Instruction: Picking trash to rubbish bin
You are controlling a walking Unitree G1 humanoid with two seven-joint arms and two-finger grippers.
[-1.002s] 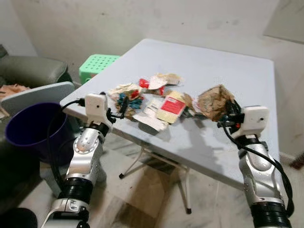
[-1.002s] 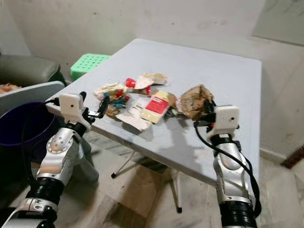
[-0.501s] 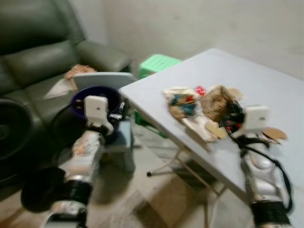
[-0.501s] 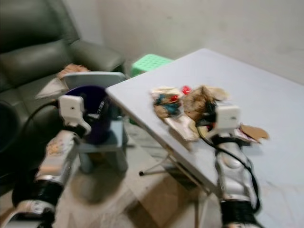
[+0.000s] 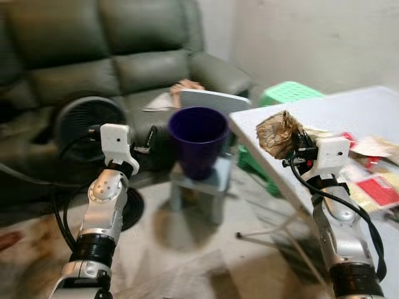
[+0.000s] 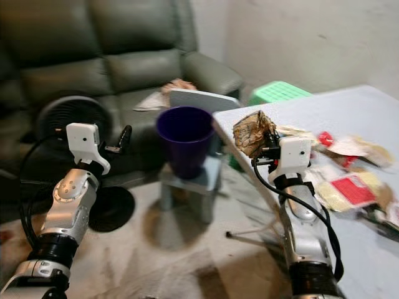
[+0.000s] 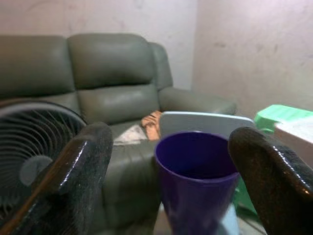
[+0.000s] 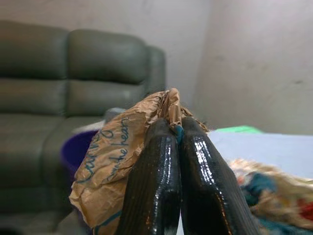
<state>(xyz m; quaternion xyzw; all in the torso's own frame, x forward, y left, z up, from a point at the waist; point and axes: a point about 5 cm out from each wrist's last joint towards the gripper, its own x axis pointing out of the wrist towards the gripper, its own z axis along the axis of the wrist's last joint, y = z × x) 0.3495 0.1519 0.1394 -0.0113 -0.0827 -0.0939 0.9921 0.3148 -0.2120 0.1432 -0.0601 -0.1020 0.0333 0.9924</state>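
- On your left, the left gripper (image 5: 151,138) is held out toward the sofa (image 5: 93,56) with its two fingers spread wide and nothing between them; one round fan (image 5: 84,124) stands just behind it
- Next comes the single purple bin (image 5: 198,140), upright on a small grey chair (image 5: 209,187), mouth open; the chair's grey backrest rises just behind its rim
- Right of the bin, your right gripper (image 6: 265,138) is pinched tight on one crumpled brown paper bag (image 5: 277,134), held in the air by the table (image 5: 349,106) corner, near the bin but not yet over it
- Expect that bag to be light, soft and easily crushed, not slippery; the pinch sits on a gathered fold, which looks a sound hold, since a loose flap might tear or slip
- One green stool (image 5: 290,93) stands beyond the table edge
- Far right on the table lies the remaining litter (image 6: 352,180): several wrappers, blurred, so you cannot get an exact count; one red-labelled packet (image 5: 377,192) stands out
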